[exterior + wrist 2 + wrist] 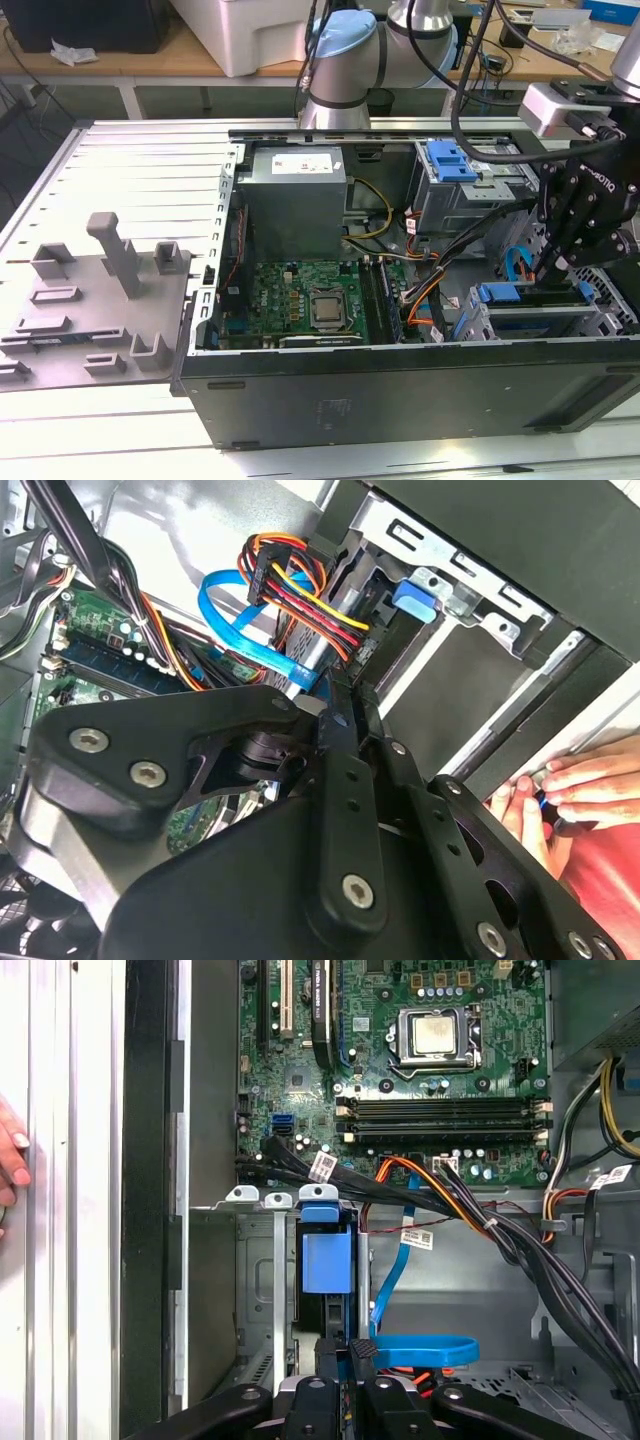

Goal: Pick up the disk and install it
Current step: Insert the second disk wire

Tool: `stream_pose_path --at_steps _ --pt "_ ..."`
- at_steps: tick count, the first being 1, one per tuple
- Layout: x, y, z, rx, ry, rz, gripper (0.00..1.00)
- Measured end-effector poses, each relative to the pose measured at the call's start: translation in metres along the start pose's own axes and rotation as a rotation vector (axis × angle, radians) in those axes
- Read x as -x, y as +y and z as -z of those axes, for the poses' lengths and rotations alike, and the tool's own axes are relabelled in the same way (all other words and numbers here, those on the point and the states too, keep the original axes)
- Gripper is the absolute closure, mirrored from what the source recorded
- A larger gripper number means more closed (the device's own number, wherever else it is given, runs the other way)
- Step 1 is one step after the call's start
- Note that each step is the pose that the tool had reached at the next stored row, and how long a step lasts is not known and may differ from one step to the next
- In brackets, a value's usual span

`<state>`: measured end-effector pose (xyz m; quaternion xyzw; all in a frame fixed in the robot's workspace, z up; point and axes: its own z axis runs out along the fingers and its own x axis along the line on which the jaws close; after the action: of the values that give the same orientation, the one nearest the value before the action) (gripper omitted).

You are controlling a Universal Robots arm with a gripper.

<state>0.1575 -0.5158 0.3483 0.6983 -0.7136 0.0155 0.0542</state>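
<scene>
1. The claw (345, 1352) is matte black metal with bolted linkage plates; its slim fingers stand close together, clamped on the edge of the disk (326, 1260).
2. The disk, a flat slab edged in smooth blue plastic, stands on edge directly ahead of the claw's tips, partly sunk into the grey sheet-metal drive cage (262, 1290) of the open computer case (400, 395).
3. A glossy blue ribbon cable (420, 1350) loops just beside the claw.
4. Beyond the disk lies the green motherboard (420, 1050) with its square silver processor.
5. A person's hands are out beyond the case's outer wall.
</scene>
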Motion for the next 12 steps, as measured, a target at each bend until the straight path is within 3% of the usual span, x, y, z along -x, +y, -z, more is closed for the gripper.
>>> stream_pose_path --at_steps 12 --pt "0.0002 -0.0001 -0.0023 0.0 0.0001 0.0 0.84"
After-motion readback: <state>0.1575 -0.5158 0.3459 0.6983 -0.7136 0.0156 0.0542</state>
